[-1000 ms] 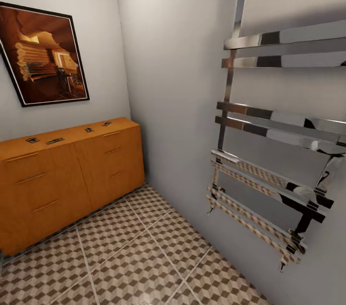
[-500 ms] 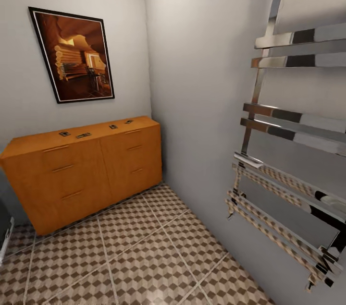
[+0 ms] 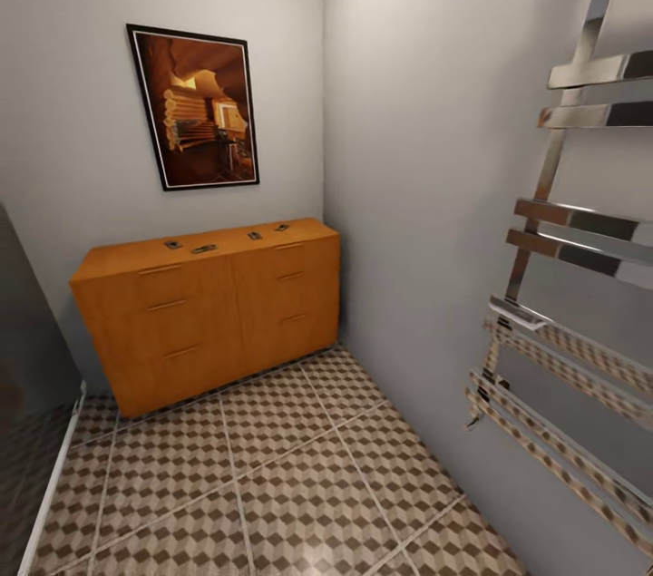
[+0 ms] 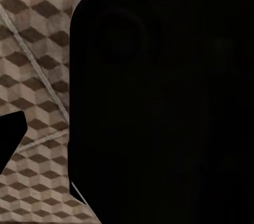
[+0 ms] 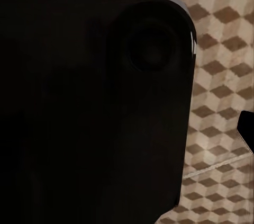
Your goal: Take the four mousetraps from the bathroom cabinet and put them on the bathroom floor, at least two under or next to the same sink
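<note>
The orange-brown cabinet [image 3: 213, 313] stands against the far wall under a framed picture, its six drawers shut. Several mousetraps lie spread along its top: one [image 3: 173, 244] toward the left, one [image 3: 204, 248] beside it, one [image 3: 255, 235] further right and one [image 3: 282, 227] near the right end. The bathroom floor [image 3: 299, 476] of cube-patterned tiles stretches from the cabinet toward me. In both wrist views a large black body blocks most of the picture, with tiled floor [image 4: 32, 49] [image 5: 222, 75] around it. A dark wedge [image 4: 10, 139] pokes in at one edge; whether either gripper is open or shut is hidden.
A chrome towel rail [image 3: 580, 286] juts from the right wall at chest height. A dark panel [image 3: 27, 358] with a white strip at its base borders the floor on the left. The framed picture [image 3: 195, 109] hangs above the cabinet.
The whole head view has swung and pulled back: the cabinet now sits nearer the picture's middle and smaller, the towel rail has slid right, and a dark panel has entered at left. The mousetraps lie as before.
</note>
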Available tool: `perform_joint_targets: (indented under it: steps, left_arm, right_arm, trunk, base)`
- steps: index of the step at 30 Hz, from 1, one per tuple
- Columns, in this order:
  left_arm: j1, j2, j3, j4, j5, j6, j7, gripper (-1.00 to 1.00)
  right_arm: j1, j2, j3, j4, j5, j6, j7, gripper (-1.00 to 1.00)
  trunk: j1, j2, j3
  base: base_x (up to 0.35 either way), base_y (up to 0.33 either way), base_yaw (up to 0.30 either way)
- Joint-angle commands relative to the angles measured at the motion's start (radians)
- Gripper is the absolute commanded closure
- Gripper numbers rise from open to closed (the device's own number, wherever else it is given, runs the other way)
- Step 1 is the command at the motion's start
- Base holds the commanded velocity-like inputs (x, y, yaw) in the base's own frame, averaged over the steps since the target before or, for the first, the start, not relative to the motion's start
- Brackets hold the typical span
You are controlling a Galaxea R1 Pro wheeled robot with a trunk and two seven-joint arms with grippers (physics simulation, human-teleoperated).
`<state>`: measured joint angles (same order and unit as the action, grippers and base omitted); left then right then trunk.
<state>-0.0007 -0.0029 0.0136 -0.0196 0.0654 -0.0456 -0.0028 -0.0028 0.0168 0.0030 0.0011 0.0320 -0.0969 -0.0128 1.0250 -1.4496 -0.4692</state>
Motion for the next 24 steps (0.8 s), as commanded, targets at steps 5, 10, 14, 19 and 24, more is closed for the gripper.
perform_joint_targets:
  steps: [5,10,14,19,24]
  left_arm:
    - [0.0,0.0,0.001,0.0,0.007,-0.002,0.0,-1.0]
    - [0.0,0.0,0.001,0.0,0.007,-0.002,0.0,-1.0]
    - [0.0,0.0,0.001,0.0,0.007,-0.002,0.0,-1.0]
    - [0.0,0.0,0.001,0.0,0.007,-0.002,0.0,-1.0]
    - [0.0,0.0,0.001,0.0,0.007,-0.002,0.0,-1.0]
  right_arm:
    - [0.0,0.0,0.0,0.0,0.003,-0.003,-0.001,-1.0]
    - [0.0,0.0,0.0,0.0,0.003,-0.003,-0.001,-1.0]
    - [0.0,0.0,0.0,0.0,0.003,-0.003,-0.001,-1.0]
    - [0.0,0.0,0.0,0.0,0.003,-0.003,-0.001,-1.0]
    - [0.0,0.0,0.0,0.0,0.003,-0.003,-0.001,-1.0]
  trunk:
    - [0.0,0.0,-0.001]
    - [0.0,0.0,-0.001]
    - [0.0,0.0,-0.001]
    - [0.0,0.0,-0.001]
    - [0.0,0.0,-0.001]
  base:
    - [0.0,0.0,0.273]
    - [0.0,0.0,0.273]
    - [0.0,0.0,0.274]
    - [0.0,0.0,0.274]
    - [0.0,0.0,0.273]
